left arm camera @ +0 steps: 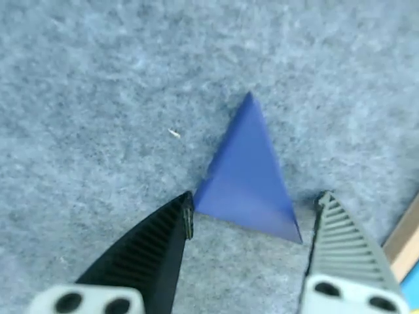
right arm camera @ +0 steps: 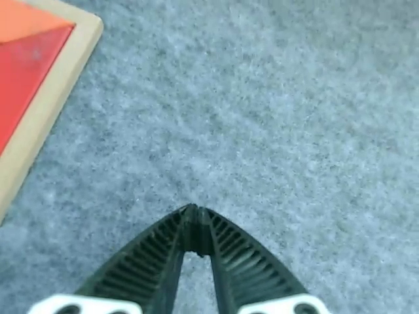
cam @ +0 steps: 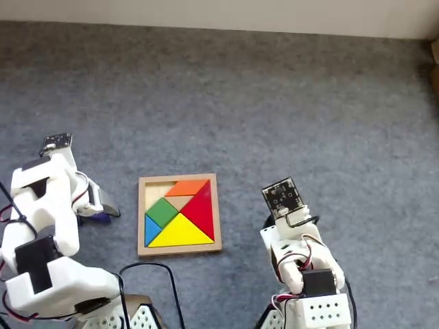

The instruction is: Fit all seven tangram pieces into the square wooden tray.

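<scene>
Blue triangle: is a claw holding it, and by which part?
Nothing held. The left gripper stands open, flanking the wide end of the blue triangle; the right gripper is shut, empty.

The grey carpeted table (cam: 288,103) is seen from above. The square wooden tray (cam: 177,178) is laid on it, and a blue triangle (left arm camera: 249,176) is placed near the tray.

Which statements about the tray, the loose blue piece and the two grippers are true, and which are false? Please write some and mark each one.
1. The dark blue triangle lies on the carpet, outside the wooden tray. True.
2. The left gripper is shut. False: it is open, with one finger at each side of the triangle.
3. The right gripper holds the red triangle. False: it is shut on nothing, over carpet; that piece lies in the tray.
4. The yellow triangle lies in the tray. True.
</scene>
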